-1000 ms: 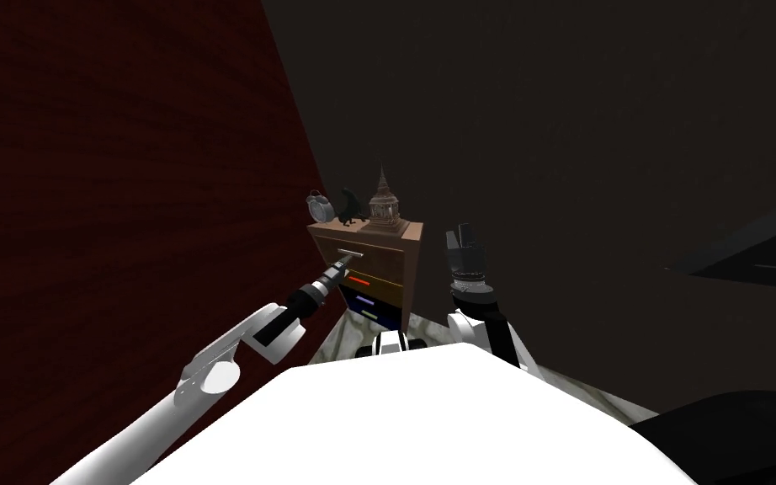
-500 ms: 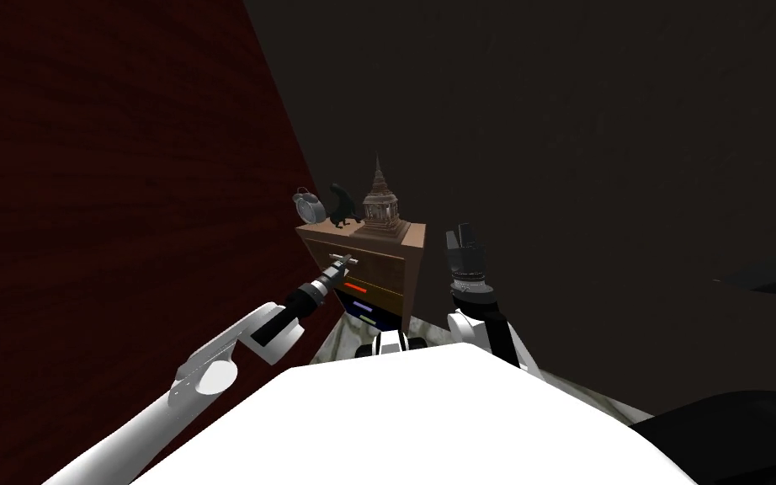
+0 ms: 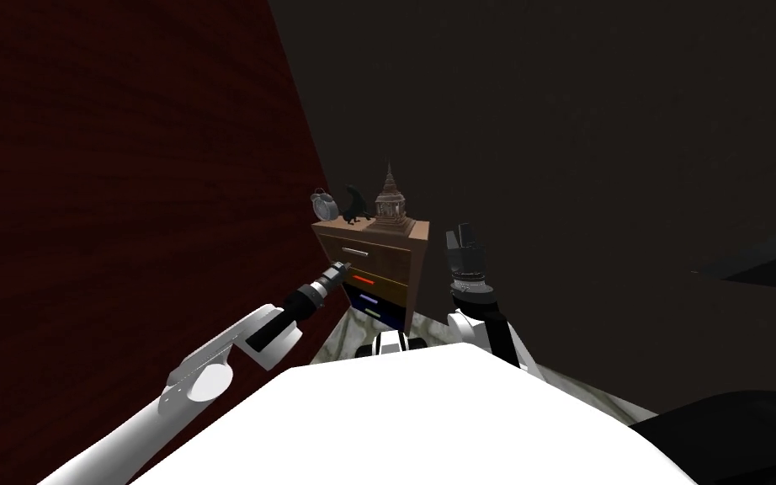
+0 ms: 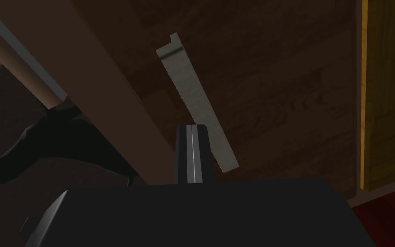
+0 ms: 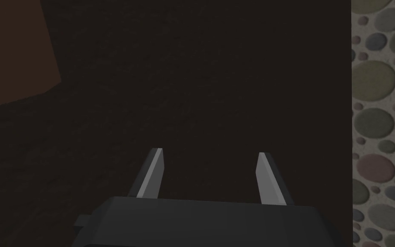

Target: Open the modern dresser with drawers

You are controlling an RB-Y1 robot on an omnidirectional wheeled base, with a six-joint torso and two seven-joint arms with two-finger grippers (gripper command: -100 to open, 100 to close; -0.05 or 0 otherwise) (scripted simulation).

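Note:
A small brown dresser stands against the dark red wall. Its top drawer carries a flat grey handle, and the drawer looks closed. My left gripper hangs just below and in front of that handle. In the left wrist view the left gripper is shut, its fingers pressed together with nothing between them. The grey handle runs slantwise past their tips on the brown drawer front. My right gripper is raised beside the dresser. Its fingers stand open and empty.
On the dresser top sit an alarm clock, a black figurine and a tower-shaped ornament. Lower drawers show a red handle and pale handles. The dark red wall is close on the left, and pale marbled floor lies below.
The left gripper was open at the top drawer's handle; now it is shut and has come back and down off it. The drawer has not moved. My head view swayed slightly.

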